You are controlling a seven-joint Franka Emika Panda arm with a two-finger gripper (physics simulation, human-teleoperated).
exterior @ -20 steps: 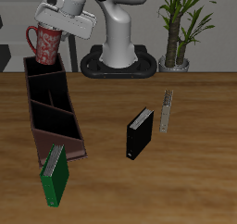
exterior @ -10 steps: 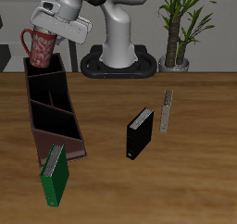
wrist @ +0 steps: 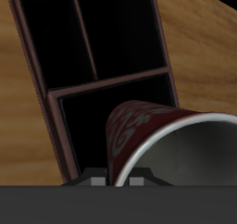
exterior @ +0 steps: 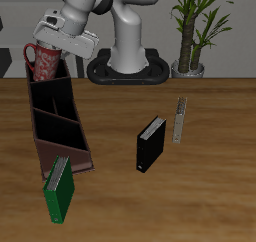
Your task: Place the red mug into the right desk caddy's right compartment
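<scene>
The red mug [exterior: 44, 61], dark red with a pale pattern, hangs tilted in my gripper [exterior: 57, 48], which is shut on its rim. It is just above the back end of the right desk caddy [exterior: 62, 136], a long maroon tray with a black inside. The right compartment [exterior: 46, 90] is the squarish end section directly under the mug. In the wrist view the mug [wrist: 157, 135] fills the foreground with its light inside showing. The squarish section [wrist: 88, 112] and its straight divider [wrist: 111, 80] lie just beyond it.
A green book [exterior: 60, 191] stands at the caddy's front end. A small black book [exterior: 150, 144] and a slim grey object [exterior: 180, 120] are mid-table. The robot base [exterior: 125, 64] and a potted plant [exterior: 190, 36] stand at the back.
My gripper has lowered with the mug toward the caddy's back end and shifted slightly outward. The mug now sits lower and more tilted.
</scene>
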